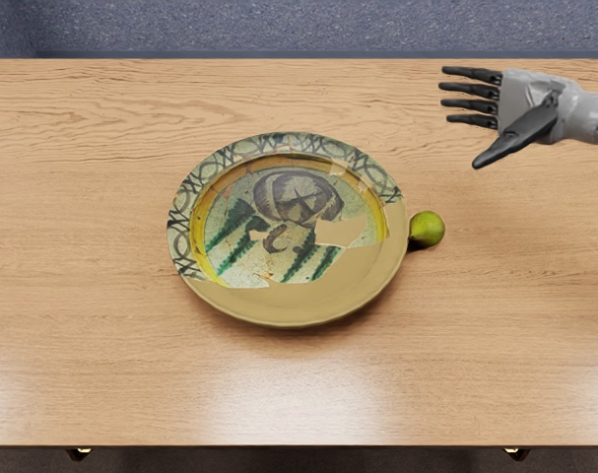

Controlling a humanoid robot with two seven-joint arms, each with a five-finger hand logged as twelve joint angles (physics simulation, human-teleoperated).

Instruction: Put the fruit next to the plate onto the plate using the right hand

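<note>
**A:** Quick pass. Where's the fruit?

**B:** The fruit [427,229] is small, round and yellow-green, lime-like. It sits on the table [92,365] at the right edge of the plate [279,313], level with the plate's middle. It's right up against the rim, and I can't tell whether it touches or is just beside it. It's off the plate, not on it.

**A:** And the plate?

**B:** Round and shallow, with a tan rim. A dark green scroll band runs round the upper and left rim. The painted centre has green strokes and a dark circular motif, and the paint is broken into patches toward the lower right.

**A:** Right hand?

**B:** The right hand [505,106] is up and to the right of the plate, with its arm coming in from the picture's right edge. It's well apart from the plate and from the fruit, which lies below and to its left.

**A:** How are the fingers?

**B:** The fingers [468,103] are straight, stacked one above another and a little apart, pointing left. The thumb [510,143] is stretched out, angling down and left. The hand is fully open and has hold of nothing.

**A:** How high is it over the table?

**B:** I can't tell from this one slanted view.
</note>
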